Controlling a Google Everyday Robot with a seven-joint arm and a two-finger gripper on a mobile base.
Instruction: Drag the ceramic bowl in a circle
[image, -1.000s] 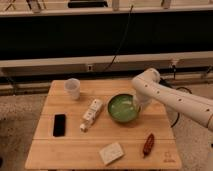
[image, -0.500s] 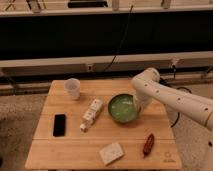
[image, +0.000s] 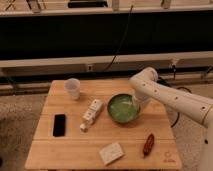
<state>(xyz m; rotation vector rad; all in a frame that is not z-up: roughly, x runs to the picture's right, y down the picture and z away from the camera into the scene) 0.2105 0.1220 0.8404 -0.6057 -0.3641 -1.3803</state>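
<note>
The ceramic bowl (image: 122, 109) is round, shallow and glossy green with a paler inside. It sits on the wooden table (image: 70, 150), right of the middle. My white arm comes in from the right and bends down over the bowl. The gripper (image: 135, 103) is at the bowl's right rim, reaching into it. The wrist hides much of the fingers.
A small white cup (image: 73, 88) stands at the back left. A white box-like object (image: 91, 114) lies left of the bowl. A black phone (image: 59, 125) lies at the left. A white sponge-like block (image: 111, 153) and a reddish-brown object (image: 148, 144) lie near the front edge.
The bowl and the gripper have shifted very slightly; the rest of the table looks the same.
</note>
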